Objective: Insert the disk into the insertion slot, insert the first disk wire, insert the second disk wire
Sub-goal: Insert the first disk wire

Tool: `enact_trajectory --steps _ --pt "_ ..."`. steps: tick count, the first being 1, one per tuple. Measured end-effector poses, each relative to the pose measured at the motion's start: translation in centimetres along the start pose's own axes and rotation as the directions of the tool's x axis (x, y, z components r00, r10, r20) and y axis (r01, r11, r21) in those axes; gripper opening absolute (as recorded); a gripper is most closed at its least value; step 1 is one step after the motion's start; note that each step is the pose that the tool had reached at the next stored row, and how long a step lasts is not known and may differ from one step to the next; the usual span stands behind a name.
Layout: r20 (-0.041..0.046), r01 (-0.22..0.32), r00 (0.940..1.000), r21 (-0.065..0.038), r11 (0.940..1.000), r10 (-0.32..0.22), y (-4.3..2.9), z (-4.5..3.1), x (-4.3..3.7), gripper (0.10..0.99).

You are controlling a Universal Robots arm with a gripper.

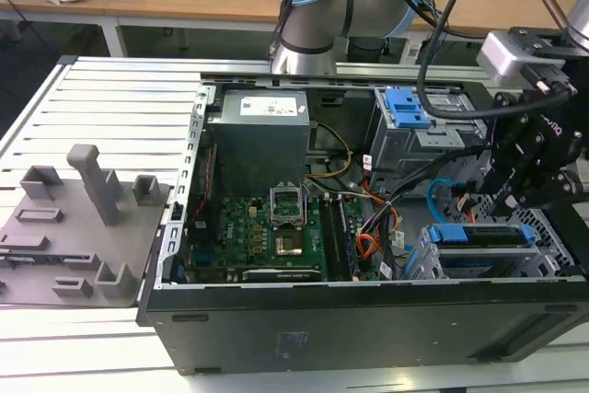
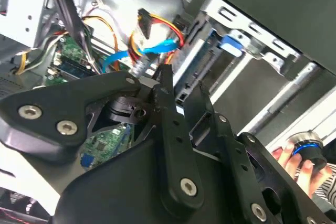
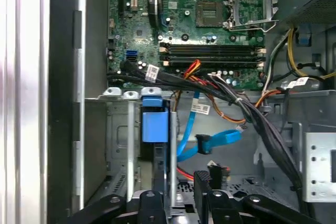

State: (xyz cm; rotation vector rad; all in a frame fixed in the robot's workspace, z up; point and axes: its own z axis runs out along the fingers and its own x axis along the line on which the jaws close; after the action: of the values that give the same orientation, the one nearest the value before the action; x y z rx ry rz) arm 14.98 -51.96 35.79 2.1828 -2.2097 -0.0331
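Hand [image 3: 176, 187] nearest, fingers parted, nothing clamped, hovering at mouth of insertion slot [image 3: 116, 129]. Disk [image 3: 155, 121] sits inside slot, blue carrier tab showing, silver body mostly hidden. Judgement: wire step; go for disk wire's plug beside slot, avoid snagging cables [image 3: 252, 116]. Second disk wire [image 3: 220, 139] loops just beside, light-blue, dark plug apparently free.

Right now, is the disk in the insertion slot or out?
In: the exterior view shows the disk seated inside the insertion slot, between its perforated walls.
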Motion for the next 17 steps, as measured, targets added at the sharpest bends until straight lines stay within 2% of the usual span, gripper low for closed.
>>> enact_trajectory --steps 2,5,9,13,15,17 --pt "-0.0045 0.000 1.0000 0.000 1.0000 0.000 0.01 -0.04 -0.27 0.361" --pt "-0.0151 -0.001 0.9999 0.001 1.0000 0.001 0.09 -0.25 -1.82 0.361" --pt "-0.0236 -0.001 0.9997 0.001 1.0000 0.001 0.17 -0.45 -2.95 0.361" --pt "-0.0240 -0.001 0.9997 0.001 1.0000 0.001 0.24 -0.39 -3.48 0.361" --pt "-0.0240 -0.001 0.9997 0.001 1.0000 0.001 0.22 0.29 -3.50 0.361" --pt "-0.0245 -0.001 0.9997 0.001 1.0000 0.001 0.21 0.60 -3.48 0.361"
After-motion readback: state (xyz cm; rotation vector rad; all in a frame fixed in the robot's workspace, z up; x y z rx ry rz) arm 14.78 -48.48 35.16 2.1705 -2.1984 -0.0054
